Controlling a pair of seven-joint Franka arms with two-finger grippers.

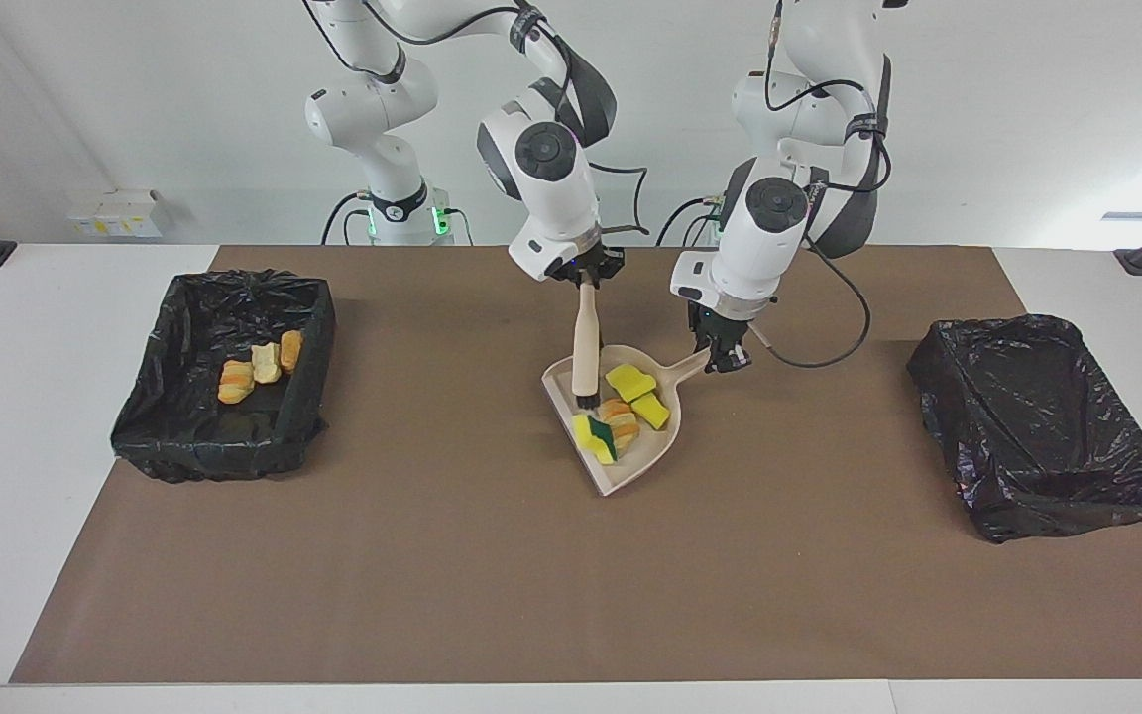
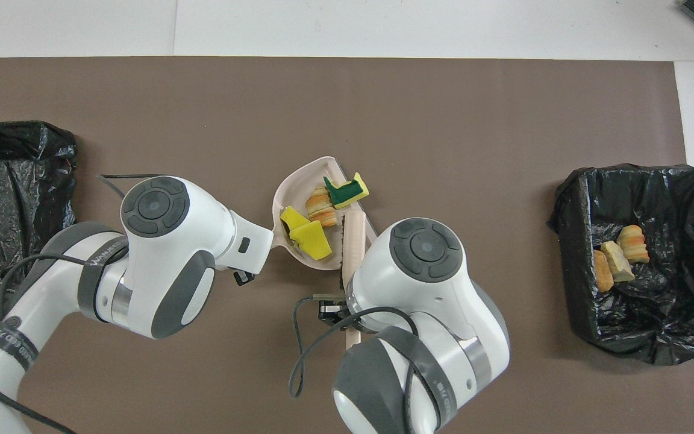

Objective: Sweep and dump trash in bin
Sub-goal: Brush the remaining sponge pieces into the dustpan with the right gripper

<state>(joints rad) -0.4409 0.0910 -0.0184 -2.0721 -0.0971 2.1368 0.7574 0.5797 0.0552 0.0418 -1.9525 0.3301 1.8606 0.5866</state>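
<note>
Surface [image 1: 492, 595]: brown mat, a black-lined bin [image 1: 224, 372] at each end.
Centre: pink dustpan [image 1: 630, 466], four trash scraps [image 1: 621, 416] inside.
Left end effector [image 1: 725, 359]: clenched on the dustpan handle, at the pan's 1 o'clock.
Right end effector [image 1: 586, 278]: clenched on the brush [image 1: 586, 347], bristles at the pan's rim.
Right arm's end bin: three scraps [image 1: 259, 367].

Dustpan [image 1: 621, 466] at table centre, handle end clamped in left gripper [image 1: 725, 359], pan sloping down from the gripper away from the robots. Four scraps [image 1: 621, 421] lie in the pan, below and just beside right gripper [image 1: 586, 273]. Brush [image 1: 586, 347] hangs from right gripper, head in the pan touching the scraps. Bin [image 1: 318, 327] toward right arm's end, well apart from right gripper, holds three scraps [image 1: 254, 369]. Second bin [image 1: 1126, 486] toward left arm's end, well apart from left gripper.
</note>
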